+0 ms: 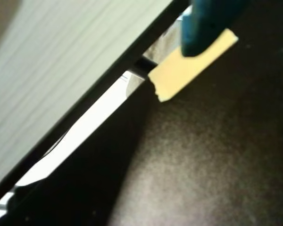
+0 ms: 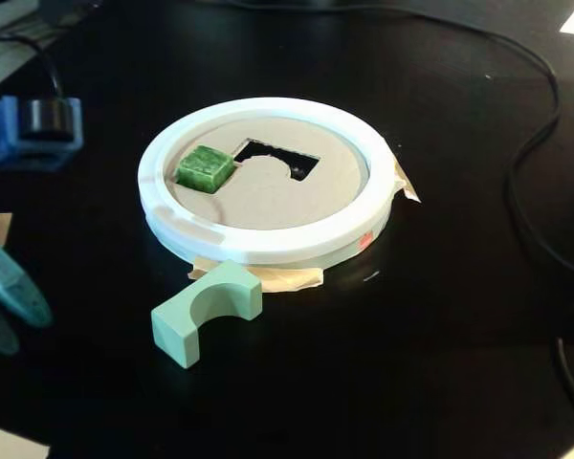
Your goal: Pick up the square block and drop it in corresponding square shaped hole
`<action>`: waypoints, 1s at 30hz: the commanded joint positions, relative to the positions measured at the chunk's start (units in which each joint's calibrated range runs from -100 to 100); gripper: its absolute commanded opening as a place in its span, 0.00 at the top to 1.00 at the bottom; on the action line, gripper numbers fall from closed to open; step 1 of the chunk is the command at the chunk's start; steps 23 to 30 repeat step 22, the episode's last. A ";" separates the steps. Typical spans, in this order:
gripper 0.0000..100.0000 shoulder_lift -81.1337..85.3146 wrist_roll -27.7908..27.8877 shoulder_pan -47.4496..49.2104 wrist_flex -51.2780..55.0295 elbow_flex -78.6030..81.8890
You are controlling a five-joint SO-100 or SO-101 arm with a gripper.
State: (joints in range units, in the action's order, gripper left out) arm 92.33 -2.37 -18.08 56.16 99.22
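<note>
Green square block (image 2: 206, 167) lies on the cardboard lid beside the square hole (image 2: 277, 160); the tool's (image 2: 5, 296) grip state cannot be told.

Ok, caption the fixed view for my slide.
Green square block resting on the sorter's cardboard lid beside its cutout; arch block on the black table.

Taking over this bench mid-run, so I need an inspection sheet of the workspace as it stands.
Surface: black table, bare in front.
Job's things: green square block lies on the sorter lid beside the cut-out hole, not in it.
Clutter: pale green arch block in front of the white ring; tape scraps.
Grippers: gripper at left edge, state unclear.
Cables: black cable at right.
Surroundings: grey-white object at the far left corner.
</note>
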 commanded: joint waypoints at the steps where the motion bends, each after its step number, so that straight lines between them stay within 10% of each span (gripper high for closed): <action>1: 0.14 0.77 0.34 0.48 -1.82 0.14; 30: 0.14 0.86 0.34 -1.02 -1.82 0.14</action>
